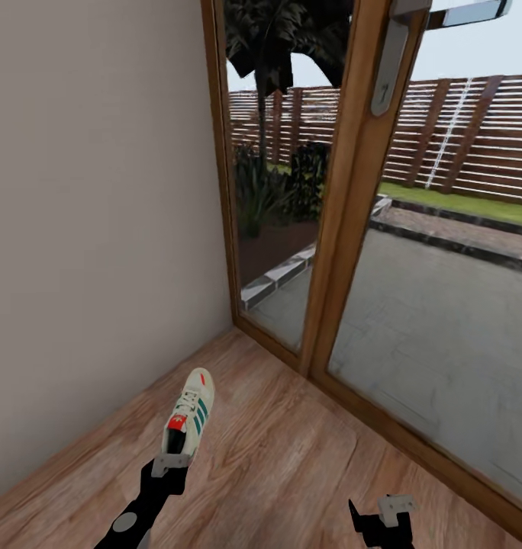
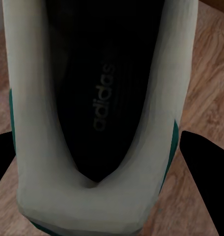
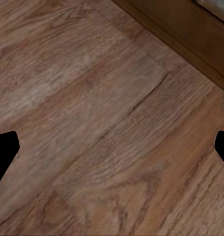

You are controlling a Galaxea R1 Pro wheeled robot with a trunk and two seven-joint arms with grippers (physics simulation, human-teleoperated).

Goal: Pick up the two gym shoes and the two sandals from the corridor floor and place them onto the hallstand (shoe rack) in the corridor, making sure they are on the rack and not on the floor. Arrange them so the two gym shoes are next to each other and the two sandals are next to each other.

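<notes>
One gym shoe point(image 1: 189, 415) is held at the heel by the left gripper point(image 2: 99, 162), jaws closed on its sides, being carried; right gripper point(image 3: 112, 150) jaws wide, nothing held.

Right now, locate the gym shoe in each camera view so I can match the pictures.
Head view: gym shoe lower left above the wood floor, heel at the left end effector.
Left wrist view: gym shoe seen from its heel, dark insole showing, between the dark fingers.
Right wrist view: no shoe here.
Shared landmark: the wood-grain floor.
</notes>
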